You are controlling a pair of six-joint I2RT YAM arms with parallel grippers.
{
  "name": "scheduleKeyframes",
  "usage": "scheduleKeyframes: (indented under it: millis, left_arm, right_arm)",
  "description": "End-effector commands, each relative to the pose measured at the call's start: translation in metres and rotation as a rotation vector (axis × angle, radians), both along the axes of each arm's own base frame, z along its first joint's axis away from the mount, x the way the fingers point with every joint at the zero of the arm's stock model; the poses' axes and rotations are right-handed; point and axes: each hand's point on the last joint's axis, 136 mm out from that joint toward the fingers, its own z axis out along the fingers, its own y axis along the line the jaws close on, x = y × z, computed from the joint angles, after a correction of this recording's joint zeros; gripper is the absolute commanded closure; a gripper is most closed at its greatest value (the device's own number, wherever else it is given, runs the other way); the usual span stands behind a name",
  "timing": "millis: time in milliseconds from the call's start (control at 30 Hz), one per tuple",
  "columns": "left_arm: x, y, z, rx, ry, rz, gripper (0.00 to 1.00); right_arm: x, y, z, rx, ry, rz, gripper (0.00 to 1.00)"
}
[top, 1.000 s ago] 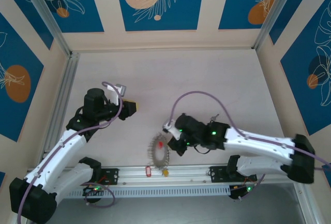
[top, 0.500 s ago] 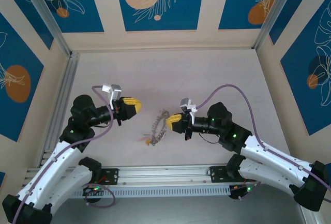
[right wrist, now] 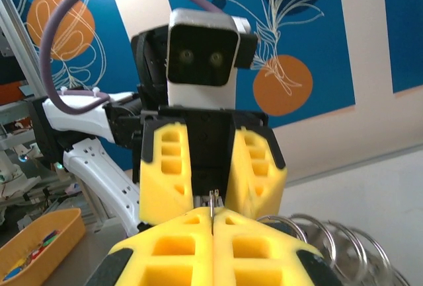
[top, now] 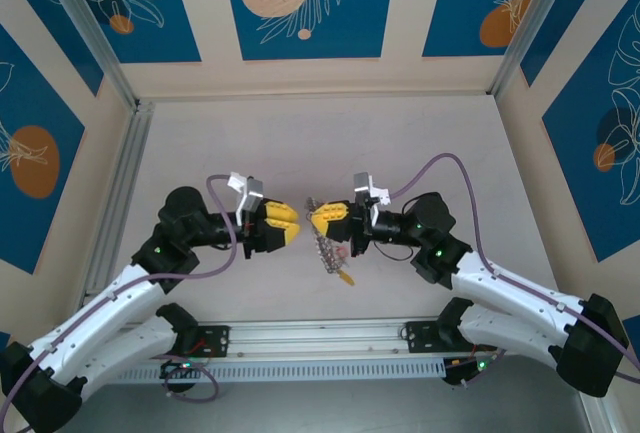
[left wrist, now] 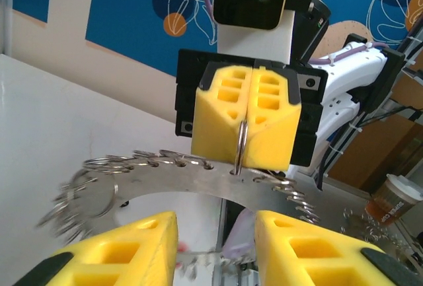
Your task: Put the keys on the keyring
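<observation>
Seen from above, the right gripper (top: 316, 219) has the keyring (top: 334, 250) dangling at its 5 o'clock. The left wrist view adds that its shut jaws pinch a wire loop (left wrist: 240, 146) threaded through the ring. The left gripper (top: 291, 225), at 9 o'clock, gapes empty.

From above, the keyring (top: 326, 246) is partly hidden under the right end effector (top: 314, 219), and its keys (top: 344, 275) are too small to separate. In the left wrist view, keys at the ring's left blur. There the left end effector (left wrist: 217, 233) covers the ring's lower arc, its 2 fingers cut by the bottom edge.
</observation>
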Motion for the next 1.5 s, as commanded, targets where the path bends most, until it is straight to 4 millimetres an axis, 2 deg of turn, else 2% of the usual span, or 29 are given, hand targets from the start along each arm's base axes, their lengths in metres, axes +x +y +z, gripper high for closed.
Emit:
scheduleKeyframes:
  millis: [0, 200, 400, 500, 600, 667, 800, 967, 1167, 1333, 1467]
  left_arm:
    - [-0.006, -0.003, 0.028, -0.060, -0.101, -0.020, 0.65]
    - [-0.009, -0.009, 0.037, -0.083, -0.124, -0.042, 0.66]
    - [-0.014, -0.006, 0.046, -0.097, -0.156, -0.043, 0.72]
    - [-0.019, -0.003, 0.050, -0.096, -0.174, -0.049, 0.74]
    - [-0.020, 0.003, 0.052, -0.073, -0.194, -0.018, 0.77]
    - [-0.019, 0.007, 0.052, -0.051, -0.205, 0.008, 0.79]
    - [-0.015, 0.010, 0.052, -0.016, -0.210, 0.036, 0.83]
    - [-0.021, 0.002, 0.056, 0.012, -0.226, -0.061, 0.86]
    - [-0.015, -0.005, 0.050, 0.063, -0.229, -0.088, 0.86]
    - [-0.013, -0.004, 0.052, 0.070, -0.235, -0.081, 0.86]
    - [-0.015, 0.003, 0.056, 0.079, -0.256, -0.069, 0.86]
  right_arm:
    - [-0.009, -0.005, 0.032, 0.107, -0.070, 0.026, 1.00]
    - [-0.010, -0.003, 0.031, 0.107, -0.061, 0.043, 1.00]
    - [-0.020, -0.002, 0.030, 0.102, -0.105, 0.071, 1.00]
    - [-0.037, 0.002, 0.031, 0.069, -0.227, 0.075, 1.00]
    - [-0.049, 0.009, 0.032, 0.008, -0.441, -0.022, 1.00]
    - [-0.047, 0.010, 0.035, -0.009, -0.583, -0.128, 1.00]
    - [-0.036, 0.006, 0.041, 0.020, -0.732, -0.251, 1.00]
    - [-0.020, 0.018, 0.034, -0.009, -0.867, -0.323, 1.00]
    - [-0.006, 0.004, 0.038, 0.001, -0.843, -0.378, 1.00]
    - [-0.006, 0.002, 0.039, 0.000, -0.840, -0.374, 1.00]
    - [-0.009, 0.003, 0.036, -0.021, -0.810, -0.304, 1.00]
